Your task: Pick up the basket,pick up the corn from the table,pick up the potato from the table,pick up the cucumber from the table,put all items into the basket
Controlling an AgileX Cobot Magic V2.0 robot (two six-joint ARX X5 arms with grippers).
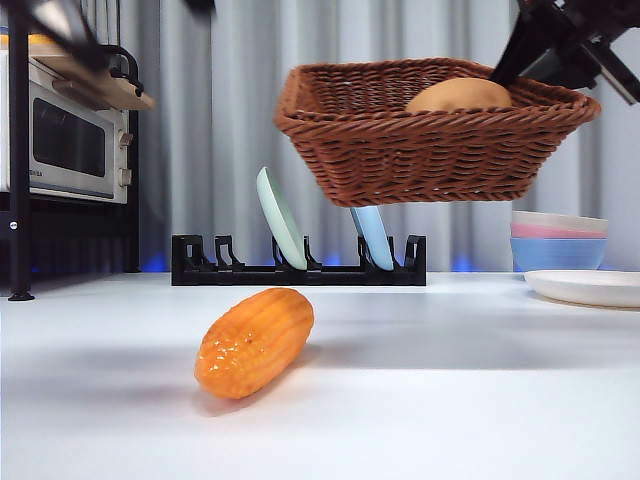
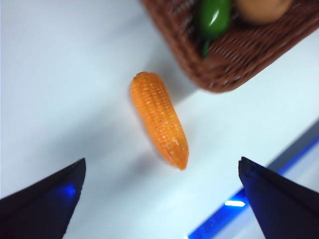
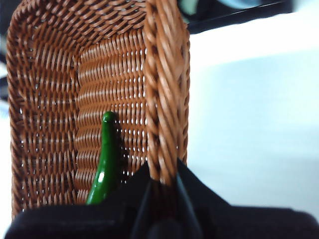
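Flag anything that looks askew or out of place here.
The basket hangs tilted in the air, the right gripper clamped on its rim, with the potato and cucumber inside. The corn lies on the table, not yet loaded.

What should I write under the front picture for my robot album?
Right gripper holds the basket with the potato above the table; the corn waits below.

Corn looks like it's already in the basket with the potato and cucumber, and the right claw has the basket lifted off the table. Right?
Not quite: the corn lies on the table, as the front view shows. The potato and cucumber are in the basket, which the right claw holds lifted by its rim.
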